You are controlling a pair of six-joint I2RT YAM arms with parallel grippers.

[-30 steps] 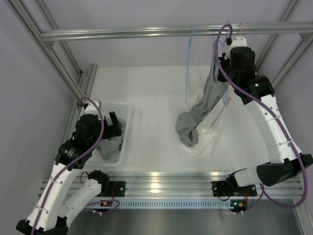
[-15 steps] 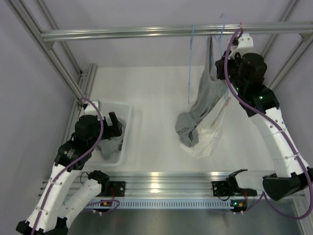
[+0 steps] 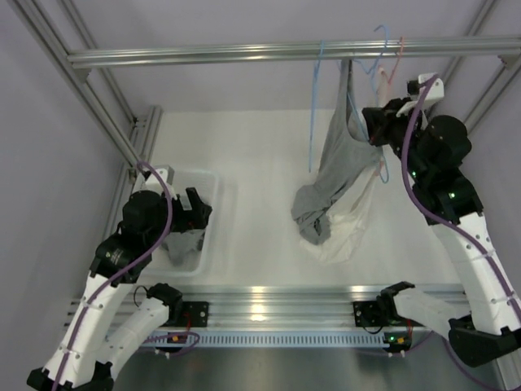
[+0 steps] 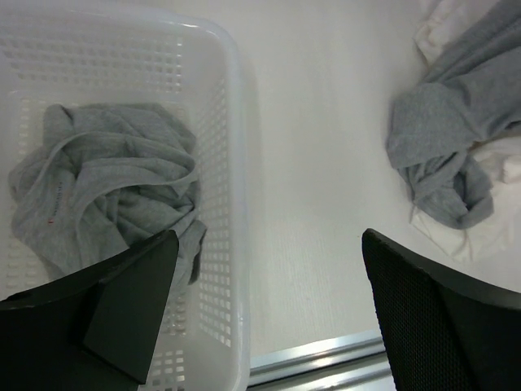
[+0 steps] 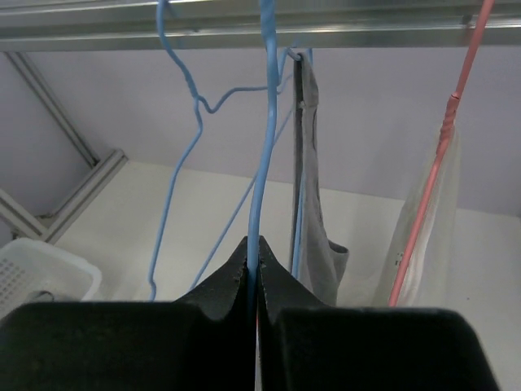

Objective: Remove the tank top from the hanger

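A grey tank top (image 3: 338, 163) hangs by a strap from a blue hanger (image 3: 383, 167) near the top rail, and its lower end lies bunched on the table. In the right wrist view the strap (image 5: 308, 163) hangs just right of the blue hanger wire (image 5: 265, 122). My right gripper (image 3: 376, 122) is shut on that wire, which runs up from between the jaws (image 5: 256, 254). My left gripper (image 3: 195, 213) is open and empty over the basket's right rim (image 4: 269, 318).
A white basket (image 3: 207, 244) at the left holds a grey garment (image 4: 106, 179). A second blue hanger (image 3: 313, 106) and a pink hanger (image 5: 444, 155) carrying a pale garment hang from the rail (image 3: 203, 55). A white garment (image 3: 346, 228) lies on the table under the tank top.
My right arm has risen and turned, holding the blue hanger. The tank top's upper part now hangs straighter. The left arm has barely moved.
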